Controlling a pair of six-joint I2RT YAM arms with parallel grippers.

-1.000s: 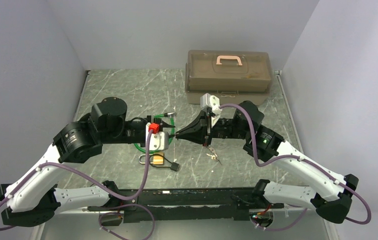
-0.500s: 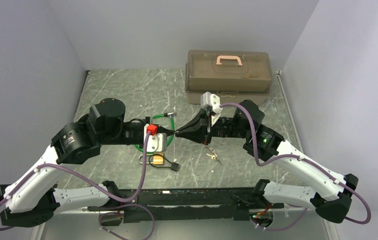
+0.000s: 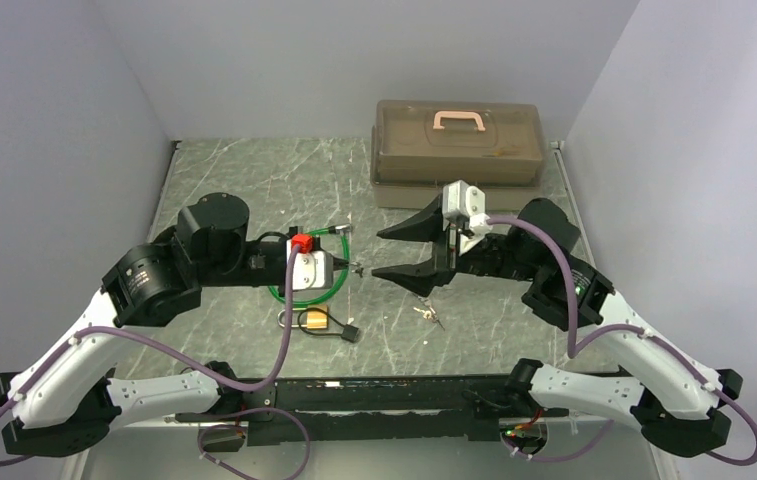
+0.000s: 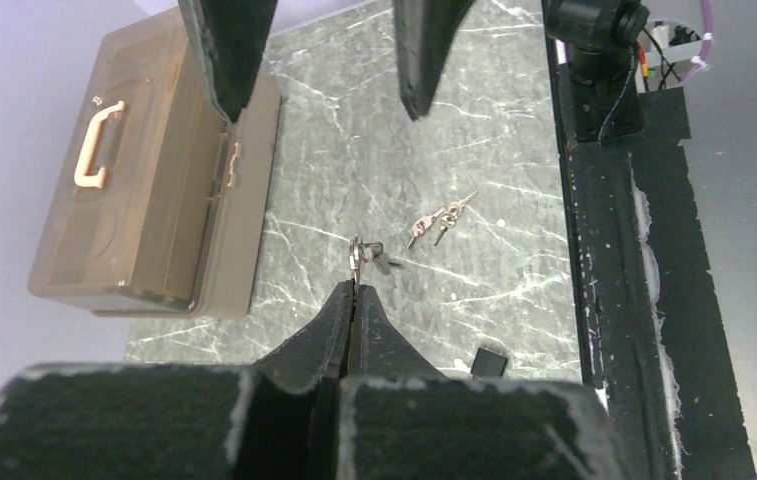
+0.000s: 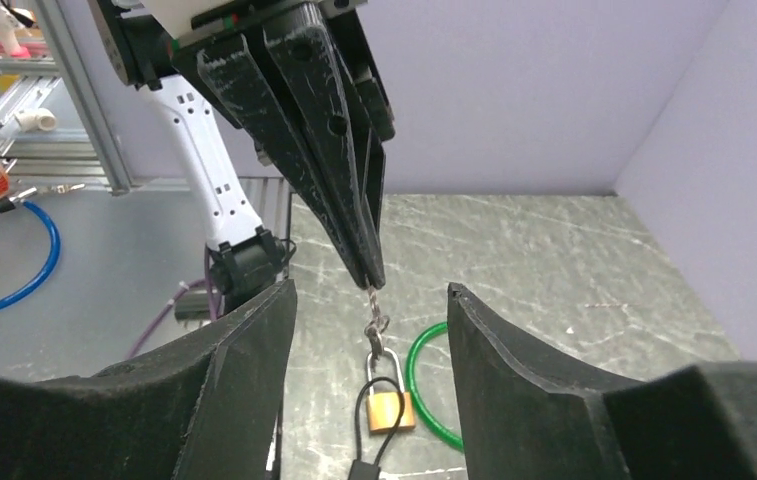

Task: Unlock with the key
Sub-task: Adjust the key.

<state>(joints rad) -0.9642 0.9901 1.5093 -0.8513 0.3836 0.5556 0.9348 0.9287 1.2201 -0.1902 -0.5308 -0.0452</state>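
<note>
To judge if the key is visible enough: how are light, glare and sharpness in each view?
Top view: soft even light, no glare, but the key is a mere speck. Left wrist view: key sharp against the table; left fingers dark, little detail. Right wrist view: key and padlock sharp; right fingers large and dark.

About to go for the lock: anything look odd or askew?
The key is pinched only at the very tips of the left gripper and dangles loosely. The padlock lies flat on the table, unheld; the right gripper is open.
</note>
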